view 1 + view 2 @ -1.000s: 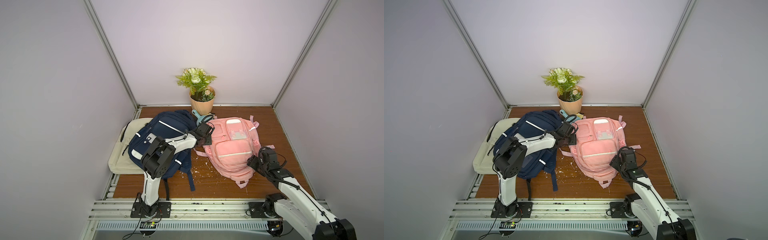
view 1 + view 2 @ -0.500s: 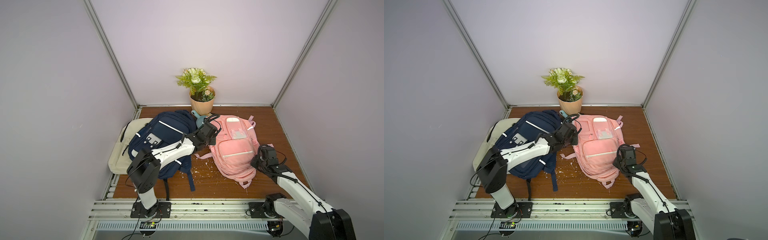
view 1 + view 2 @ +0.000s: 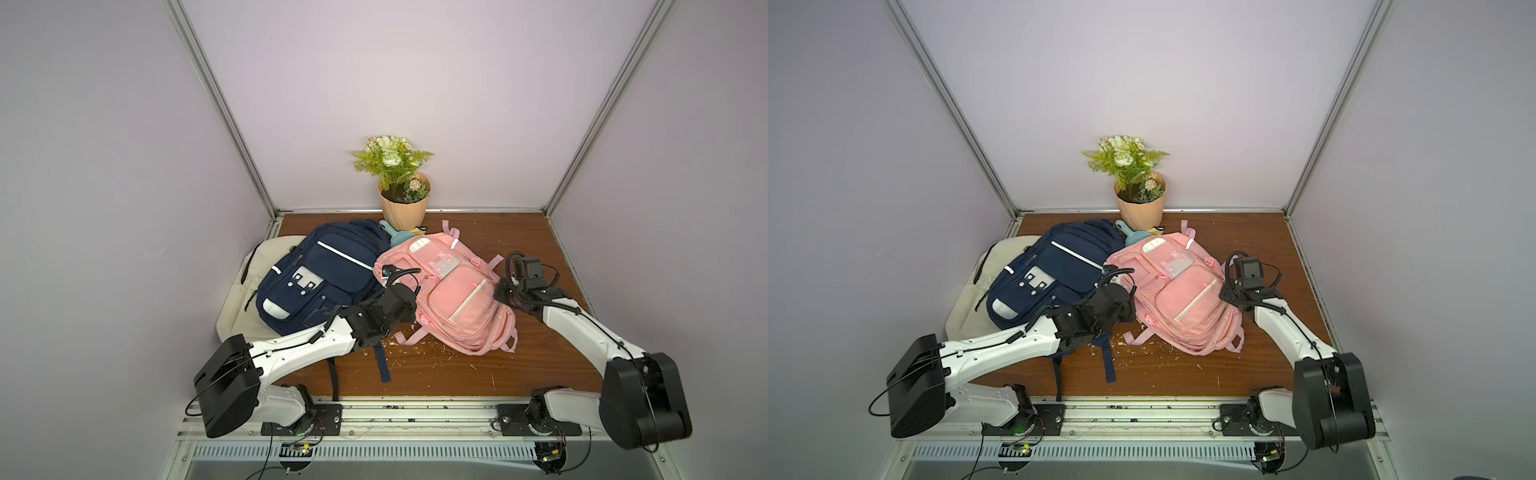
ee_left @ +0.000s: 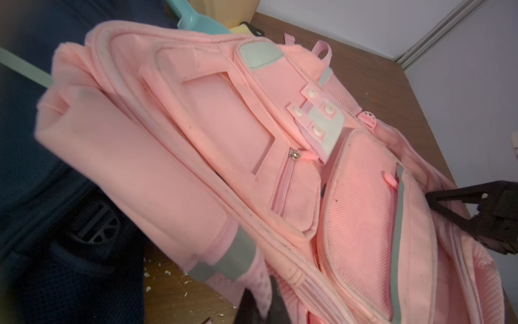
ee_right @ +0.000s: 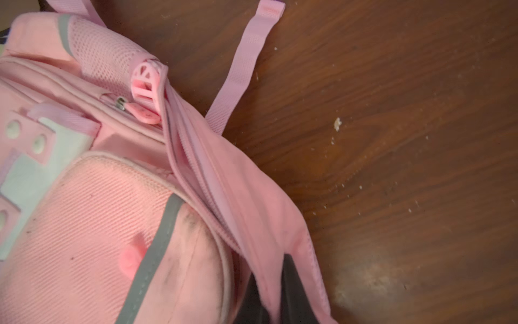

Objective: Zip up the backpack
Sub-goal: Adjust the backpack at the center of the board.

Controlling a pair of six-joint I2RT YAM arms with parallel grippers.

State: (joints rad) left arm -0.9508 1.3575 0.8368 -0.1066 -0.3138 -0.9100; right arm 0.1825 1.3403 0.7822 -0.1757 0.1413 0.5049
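The pink backpack (image 3: 453,295) (image 3: 1183,295) lies slanted on the wooden table between my two arms. My left gripper (image 3: 409,311) (image 4: 260,311) is shut on pink fabric at the side nearest the navy bag, by a mesh pocket. On the opposite side, my right gripper (image 3: 500,297) (image 5: 273,305) is shut on a fold of fabric beside the main zipper track (image 5: 201,168), which gapes apart there. A pink zipper pull (image 5: 143,113) sits further along near a buckle. The left wrist view shows a small pocket slider (image 4: 293,154) and the right gripper (image 4: 476,213).
A navy backpack (image 3: 320,278) lies against the pink one on its left, on top of a cream bag (image 3: 241,307). A flower pot (image 3: 403,199) and a teal scoop (image 3: 392,237) stand at the back wall. White crumbs litter the table (image 3: 436,365).
Both grippers have closed on the pink backpack. My left gripper came from the bag's far end toward the front, and the backpack turned and shifted with it.
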